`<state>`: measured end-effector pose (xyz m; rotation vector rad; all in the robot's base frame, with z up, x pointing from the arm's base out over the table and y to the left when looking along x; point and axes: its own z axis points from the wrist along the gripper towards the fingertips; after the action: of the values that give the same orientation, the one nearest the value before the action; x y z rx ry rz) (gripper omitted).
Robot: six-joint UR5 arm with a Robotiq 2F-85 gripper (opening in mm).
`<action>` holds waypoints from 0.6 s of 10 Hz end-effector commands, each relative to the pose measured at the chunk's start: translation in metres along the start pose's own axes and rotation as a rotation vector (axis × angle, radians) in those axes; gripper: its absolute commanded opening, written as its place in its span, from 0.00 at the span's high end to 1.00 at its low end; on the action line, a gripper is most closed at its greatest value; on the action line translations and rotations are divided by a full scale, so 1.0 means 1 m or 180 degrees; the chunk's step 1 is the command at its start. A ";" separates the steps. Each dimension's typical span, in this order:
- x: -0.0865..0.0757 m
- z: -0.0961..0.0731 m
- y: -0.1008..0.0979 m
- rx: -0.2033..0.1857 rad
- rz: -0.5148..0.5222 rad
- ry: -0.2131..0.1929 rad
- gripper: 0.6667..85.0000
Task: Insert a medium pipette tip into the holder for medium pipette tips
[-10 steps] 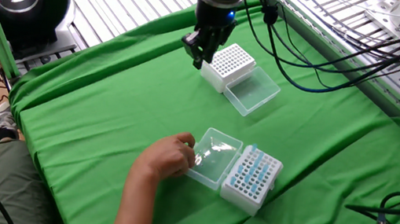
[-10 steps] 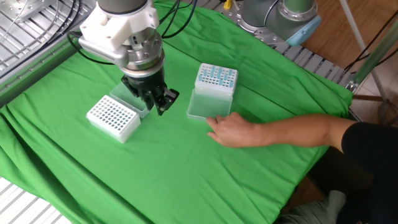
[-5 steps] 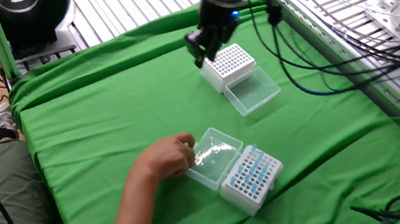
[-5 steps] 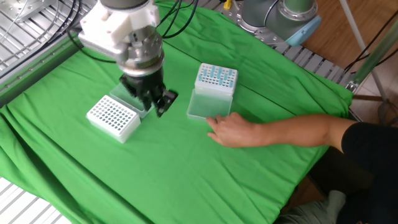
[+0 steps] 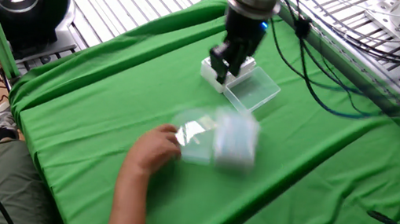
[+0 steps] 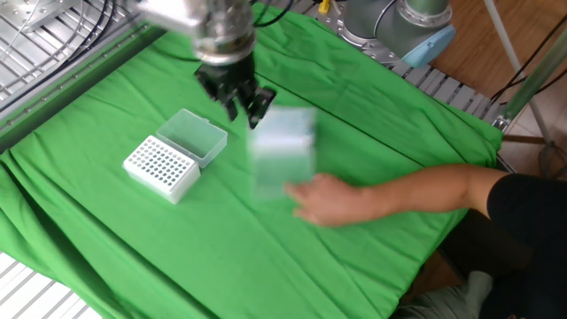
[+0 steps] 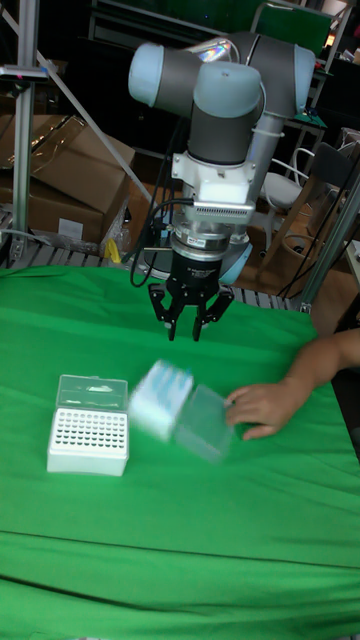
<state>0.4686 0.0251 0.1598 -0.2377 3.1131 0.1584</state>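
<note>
Hovering above the green surface (image 7: 180,520), the end effector (image 7: 190,322) has its fingers slightly spread and holds nothing visible. The blurred tip holder (image 7: 160,398) sits just below it, a hand (image 7: 262,408) at its clear lid; no writing is legible.

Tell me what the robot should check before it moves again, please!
1. Blue-topped clear plastic tip box holding still: not ok, it is blurred.
2. Person's hand away from that box: not ok, it touches the box's clear lid.
3. White tip holder box with a hole grid steady, lid open: ok.
4. Black two-finger gripper above the green cloth, touching nothing: ok.
5. Tip held in the gripper: no.
6. Gripper open or shut: partly open.
</note>
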 end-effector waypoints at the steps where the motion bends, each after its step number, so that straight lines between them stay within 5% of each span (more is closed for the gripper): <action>1: 0.020 0.006 -0.005 0.0081 -0.0064 -0.0006 0.49; 6: 0.004 0.005 -0.010 0.0140 0.0023 -0.0206 0.52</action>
<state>0.4610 0.0130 0.1527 -0.2357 3.0780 0.0846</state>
